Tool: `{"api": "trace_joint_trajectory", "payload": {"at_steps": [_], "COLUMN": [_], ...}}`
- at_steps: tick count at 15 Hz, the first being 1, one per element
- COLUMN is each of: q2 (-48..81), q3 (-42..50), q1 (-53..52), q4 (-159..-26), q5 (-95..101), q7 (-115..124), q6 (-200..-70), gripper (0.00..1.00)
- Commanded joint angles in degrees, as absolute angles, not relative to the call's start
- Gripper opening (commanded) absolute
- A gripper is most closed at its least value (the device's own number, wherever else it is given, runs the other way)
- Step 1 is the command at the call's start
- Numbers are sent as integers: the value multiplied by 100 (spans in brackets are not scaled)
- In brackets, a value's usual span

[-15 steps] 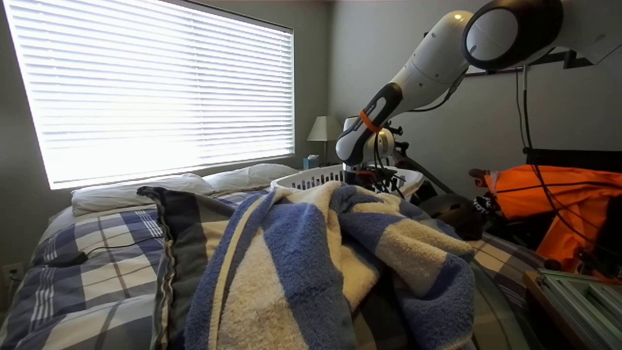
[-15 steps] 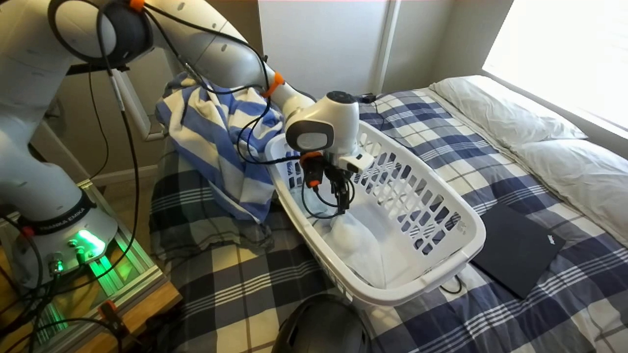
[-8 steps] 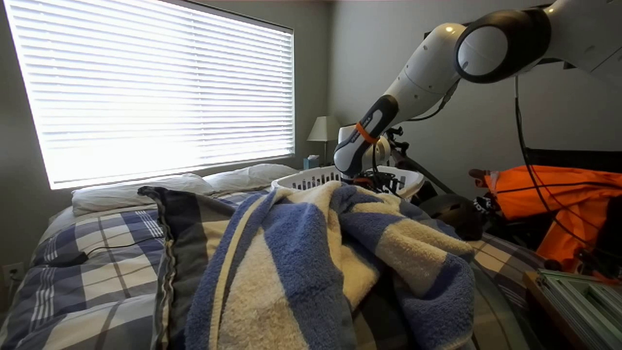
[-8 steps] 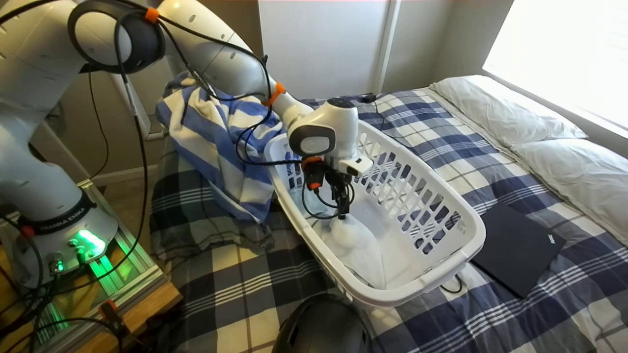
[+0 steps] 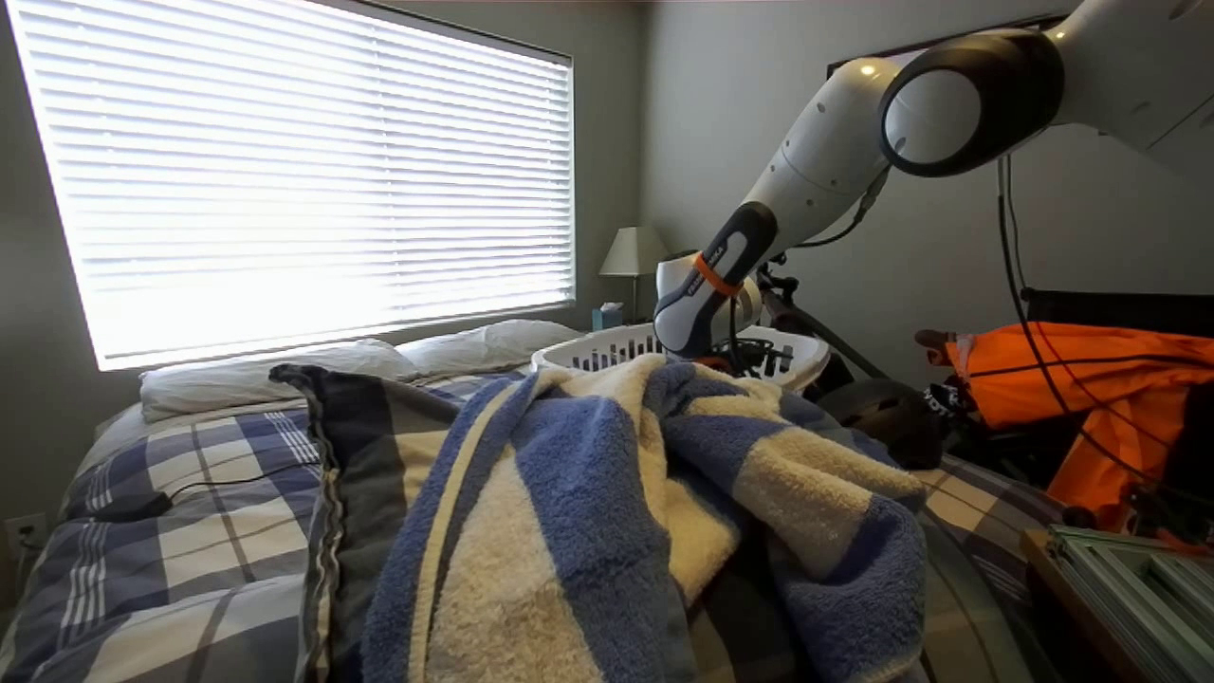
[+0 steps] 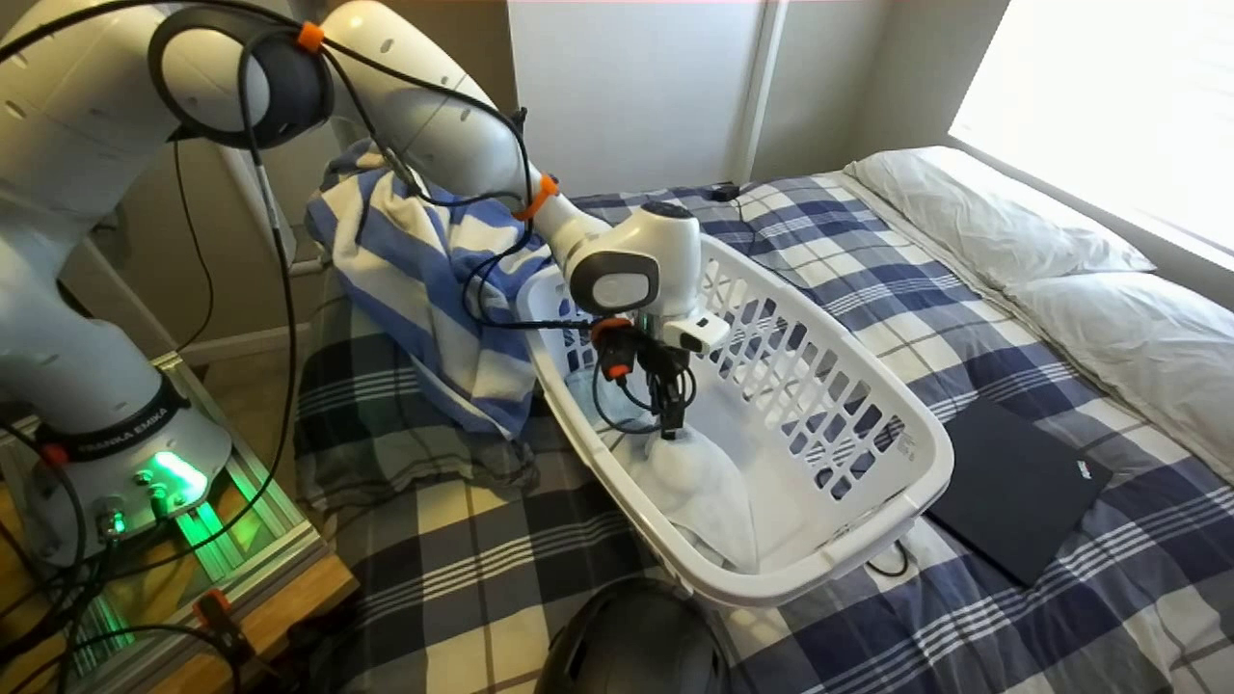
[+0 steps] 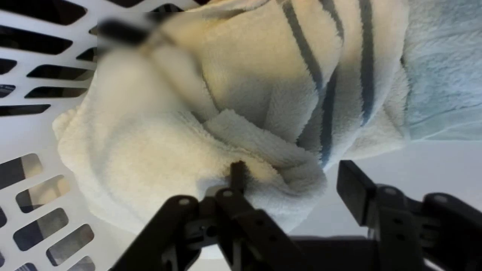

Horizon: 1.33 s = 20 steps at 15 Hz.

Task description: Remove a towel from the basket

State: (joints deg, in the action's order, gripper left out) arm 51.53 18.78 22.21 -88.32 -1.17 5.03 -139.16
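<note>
Towel [image 7: 150, 165]: cream, soft-piled; nearly white in an exterior view
Towel's state: crumpled, a rounded bulge on one side, gathered folds on the other
Towel's place: inside the basket [image 6: 771, 580], low down, beside one long wall
Basket's look: white plastic, oblong, rounded corners, rolled rim, rows of slots in the sides
Basket's pose: upright, mouth upward, on the bed [image 6: 463, 578]

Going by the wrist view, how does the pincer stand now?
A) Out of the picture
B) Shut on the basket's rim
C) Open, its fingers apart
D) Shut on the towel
C: the pincer shows a plain gap between its fingers, one seen against the cream towel, the other against the white basket.
</note>
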Motion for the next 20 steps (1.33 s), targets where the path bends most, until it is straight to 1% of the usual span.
{"api": "trace_joint_trajectory", "payload": {"at_steps": [1,5,6,7,9,10,12,16,20], "q2": [5326,5220,5120,5033,4781,4649,4275,3149,1925], "q3": [2033,2172,2197,2198,2306,2349,2450,2492,2255], "q1": [2162,2090,2059,2045,1930,1885,1751,1492,1398], "q4": [-8619,-8673,-8734,-8771,-8959,-9035,-9283,-10032,-10776], "q5": [105,176,170,133,199,219,313,447,300], "q7": [716,822,863,911,1006,1044,1109,1085,988], "q6": [-13909,-13987,-13943,-13840,-13930,-13946,-14159,-14789,-14767], "gripper": [38,9,3,0,0,3,2,3,3]}}
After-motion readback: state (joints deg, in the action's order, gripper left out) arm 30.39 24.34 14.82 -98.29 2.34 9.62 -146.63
